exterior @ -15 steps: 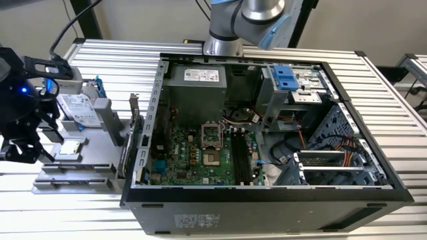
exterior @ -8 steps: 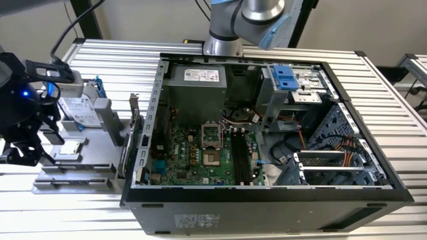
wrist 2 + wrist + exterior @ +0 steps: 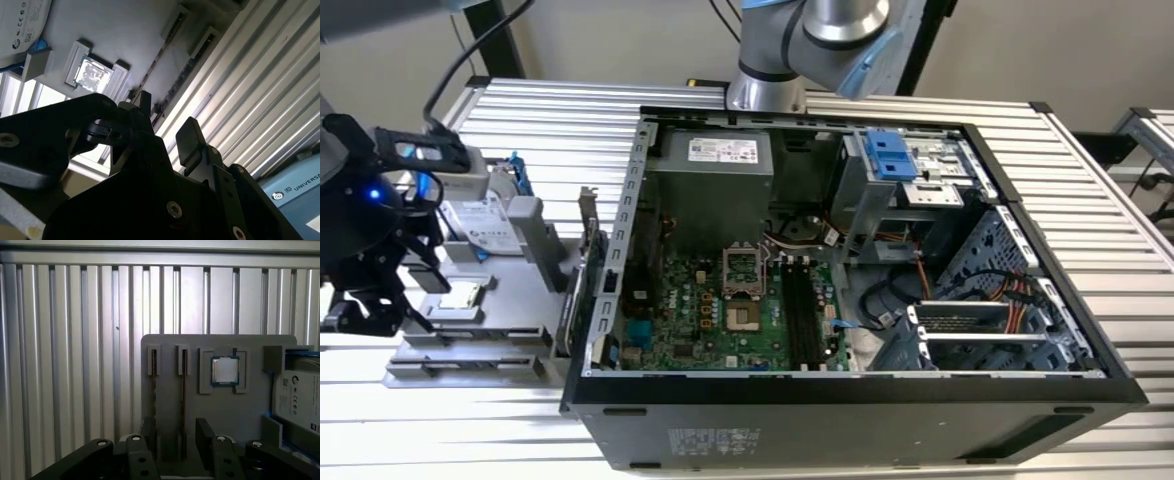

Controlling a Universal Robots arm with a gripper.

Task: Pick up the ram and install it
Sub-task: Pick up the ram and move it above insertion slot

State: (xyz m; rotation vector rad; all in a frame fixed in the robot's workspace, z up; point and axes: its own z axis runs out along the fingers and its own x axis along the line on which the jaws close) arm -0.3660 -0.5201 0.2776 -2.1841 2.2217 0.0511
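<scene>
End effector (image 3: 176, 426) spread above tray (image 3: 240, 415); ram (image 3: 184, 382) on edge in slot, lined between its fingers.

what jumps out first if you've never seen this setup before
A big open black computer case lies on the ribbed metal table, green motherboard exposed, across the exterior view's middle. In the first wrist view the black claw hangs open over a grey parts tray, lined up with a slim dark ram stick in its slot, a small square silver processor chip nearby.
</scene>
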